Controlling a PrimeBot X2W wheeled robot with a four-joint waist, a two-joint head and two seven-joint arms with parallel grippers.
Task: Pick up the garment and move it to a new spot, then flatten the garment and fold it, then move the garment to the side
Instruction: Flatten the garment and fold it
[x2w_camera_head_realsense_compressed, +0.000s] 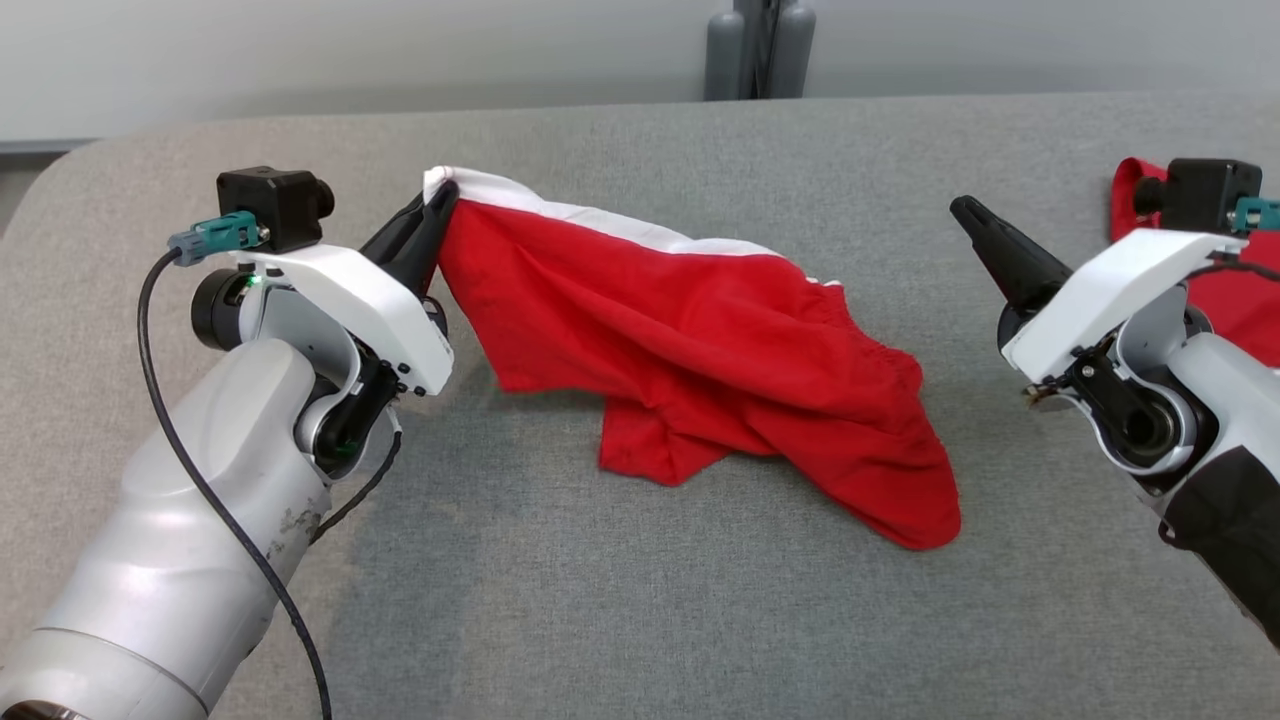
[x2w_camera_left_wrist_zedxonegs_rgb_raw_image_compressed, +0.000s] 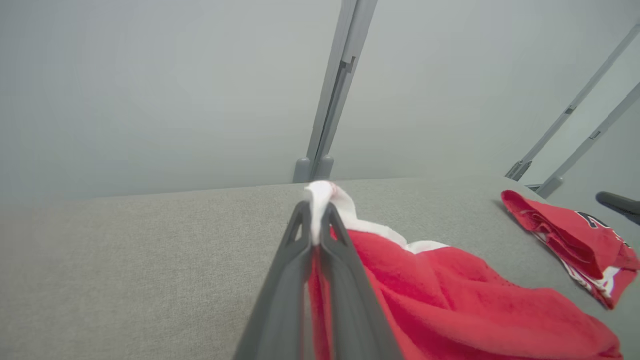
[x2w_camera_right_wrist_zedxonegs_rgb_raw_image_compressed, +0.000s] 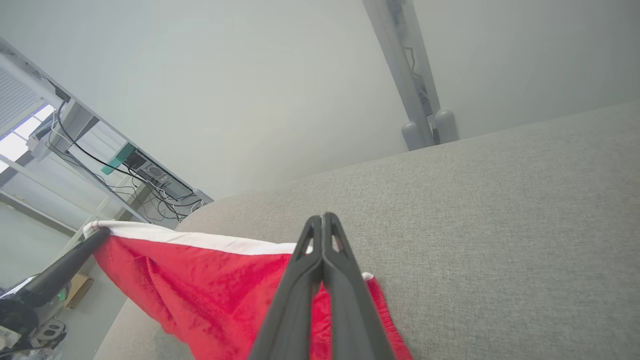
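The garment (x2w_camera_head_realsense_compressed: 690, 350) is red with a white band along its upper edge. It drapes across the middle of the grey table, its left corner lifted and its right end resting on the surface. My left gripper (x2w_camera_head_realsense_compressed: 440, 205) is shut on that white-edged corner, and the band pokes out between its tips (x2w_camera_left_wrist_zedxonegs_rgb_raw_image_compressed: 316, 210). The same cloth trails off to the right behind those fingers as the garment (x2w_camera_left_wrist_zedxonegs_rgb_raw_image_compressed: 475, 305). My right gripper (x2w_camera_head_realsense_compressed: 968, 212) hovers to the right of the garment, shut with nothing in it. Past its closed tips (x2w_camera_right_wrist_zedxonegs_rgb_raw_image_compressed: 323, 220) lies the garment (x2w_camera_right_wrist_zedxonegs_rgb_raw_image_compressed: 200, 285).
The grey padded table (x2w_camera_head_realsense_compressed: 640, 600) spans the scene. A second red garment (x2w_camera_head_realsense_compressed: 1235, 290), folded with white trim and dark print (x2w_camera_left_wrist_zedxonegs_rgb_raw_image_compressed: 575, 240), lies at the far right behind my right arm. A grey post (x2w_camera_head_realsense_compressed: 757, 48) stands behind the table's far edge.
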